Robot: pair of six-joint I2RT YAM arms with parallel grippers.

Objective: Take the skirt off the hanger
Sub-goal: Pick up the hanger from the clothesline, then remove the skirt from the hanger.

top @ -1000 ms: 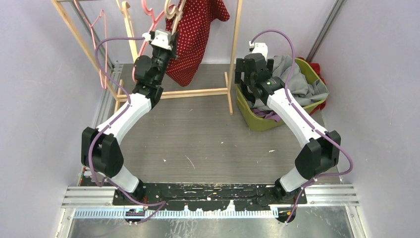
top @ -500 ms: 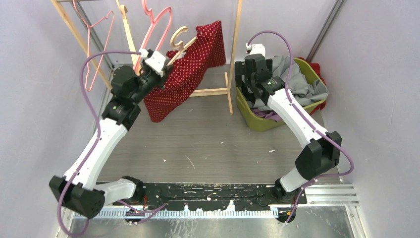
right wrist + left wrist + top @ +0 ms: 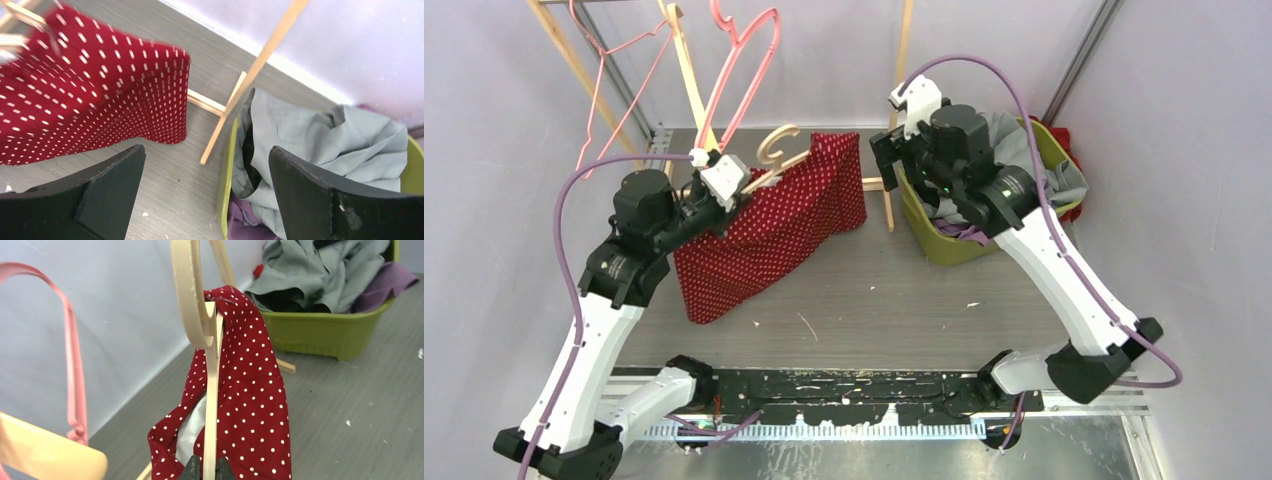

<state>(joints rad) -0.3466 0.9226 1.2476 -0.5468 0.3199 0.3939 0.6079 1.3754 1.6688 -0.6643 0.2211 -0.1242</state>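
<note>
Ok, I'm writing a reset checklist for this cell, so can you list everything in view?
skirt: one, red with white dots, draped on a wooden hanger
wooden hangers: two, pale wood, one held above the table's left side, one hanging empty from the rack
pink hangers: two, pink, hanging at the back left by the rack
rack: one, pale wood, at the back of the table
basket: one, green, back right
clothes: a heap, grey and purple, in the basket
table: one, grey
left gripper: shut on the held wooden hanger's bar
right gripper: open, empty, by the basket's left rim
</note>
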